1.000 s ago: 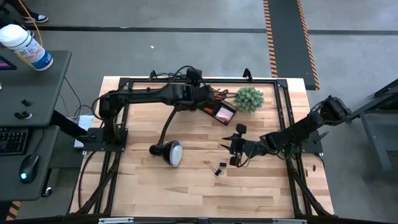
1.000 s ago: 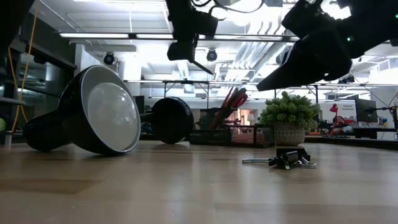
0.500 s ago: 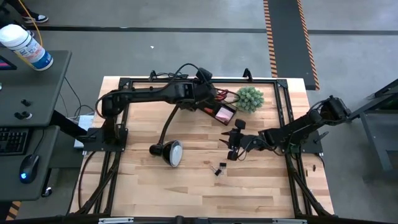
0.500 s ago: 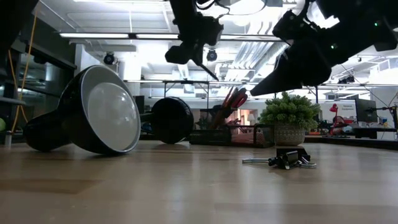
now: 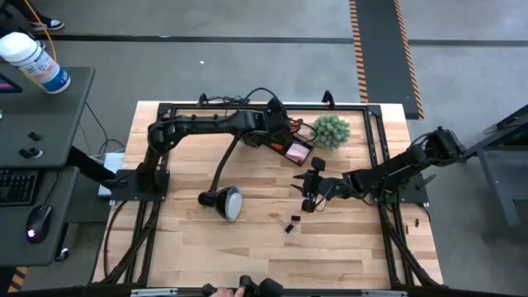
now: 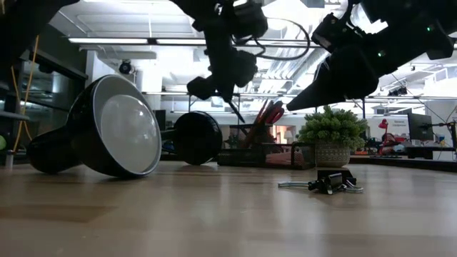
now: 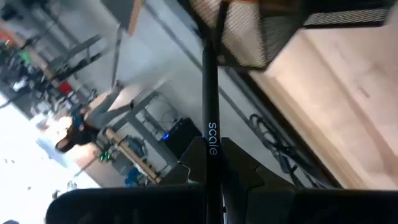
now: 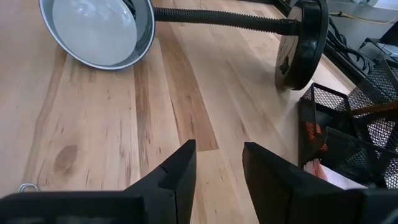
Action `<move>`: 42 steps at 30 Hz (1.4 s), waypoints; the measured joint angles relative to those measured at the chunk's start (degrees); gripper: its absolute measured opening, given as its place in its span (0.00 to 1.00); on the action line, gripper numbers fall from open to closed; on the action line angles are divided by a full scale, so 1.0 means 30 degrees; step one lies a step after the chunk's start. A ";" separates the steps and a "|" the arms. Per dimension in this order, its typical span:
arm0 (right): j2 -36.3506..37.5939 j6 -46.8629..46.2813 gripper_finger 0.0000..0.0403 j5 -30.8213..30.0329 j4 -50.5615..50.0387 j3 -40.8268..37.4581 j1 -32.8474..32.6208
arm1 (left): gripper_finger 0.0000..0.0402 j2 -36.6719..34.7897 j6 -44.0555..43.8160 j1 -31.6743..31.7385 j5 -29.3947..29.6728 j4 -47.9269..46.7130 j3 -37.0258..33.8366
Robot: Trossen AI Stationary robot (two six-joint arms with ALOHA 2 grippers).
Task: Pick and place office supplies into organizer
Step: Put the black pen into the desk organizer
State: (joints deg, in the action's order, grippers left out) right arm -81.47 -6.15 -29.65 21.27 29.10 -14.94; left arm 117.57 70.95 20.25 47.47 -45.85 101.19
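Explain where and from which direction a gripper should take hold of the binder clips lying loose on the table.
Grip the binder clips across the black body, coming straight down from above. In the low view they lie flat and low on the table, wire handles splayed sideways, so only the body offers firm sides. The open right gripper is nearest.

Organizer [image 5: 290, 145] largely covered by left gripper [image 5: 279, 132] in high view. Pen [image 7: 210, 118] tip hidden inside mesh. Binder clips [image 5: 290, 223] small, but two can be counted.
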 joint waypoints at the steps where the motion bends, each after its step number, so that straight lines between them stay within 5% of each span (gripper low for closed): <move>1: 0.0000 -0.0052 0.30 -0.0007 -0.0004 0.0000 -0.0005 | 0.00 0.0138 0.0219 0.0000 -0.0159 -0.0092 0.0000; 16: 0.0000 -0.0465 0.30 0.0026 0.0111 0.0000 -0.0007 | 0.00 0.0527 0.4814 0.0015 -0.2337 0.1777 0.0000; 31: 0.0000 -0.0654 0.30 0.0036 0.0147 0.0007 -0.0007 | 0.00 0.0692 0.5561 0.0954 -0.4318 0.1983 0.0018; 42: 0.0000 -0.0794 0.30 0.0050 0.0332 0.0029 -0.0007 | 0.00 0.1867 0.7050 0.1192 -0.3819 0.2921 0.0073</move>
State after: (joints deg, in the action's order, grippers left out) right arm -81.47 -8.53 -29.50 22.27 29.19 -14.96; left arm 123.17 92.10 23.83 36.01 -37.09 101.41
